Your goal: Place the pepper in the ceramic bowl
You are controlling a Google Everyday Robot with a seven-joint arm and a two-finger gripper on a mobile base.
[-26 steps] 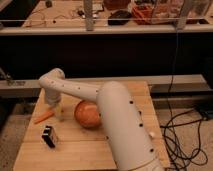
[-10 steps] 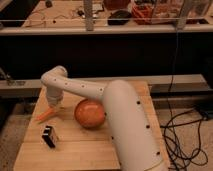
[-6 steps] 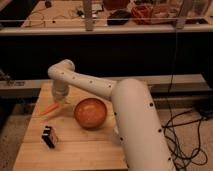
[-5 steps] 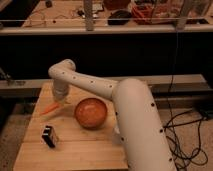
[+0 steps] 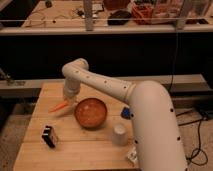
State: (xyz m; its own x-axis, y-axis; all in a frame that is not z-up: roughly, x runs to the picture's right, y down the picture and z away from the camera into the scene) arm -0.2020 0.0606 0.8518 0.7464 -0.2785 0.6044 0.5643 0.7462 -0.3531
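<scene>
The pepper [image 5: 58, 106], slim and orange, hangs just above the wooden table with its tip pointing left. My gripper [image 5: 69, 101] is shut on its right end, under the white arm's wrist. The ceramic bowl [image 5: 91, 112], round and reddish-brown, sits on the table directly to the right of the gripper, and nothing shows inside it. The pepper is left of the bowl's rim, not over it.
A white upturned cup [image 5: 119, 135] stands right of the bowl toward the front. A small black box [image 5: 48, 136] lies at the front left. A blue item [image 5: 126, 113] sits beside the arm. A dark shelf runs behind the wooden table [image 5: 80, 150].
The arm has risen and swung right toward the bowl, carrying the pepper up off the table. The bowl, once partly hidden by the arm, now shows fully.
</scene>
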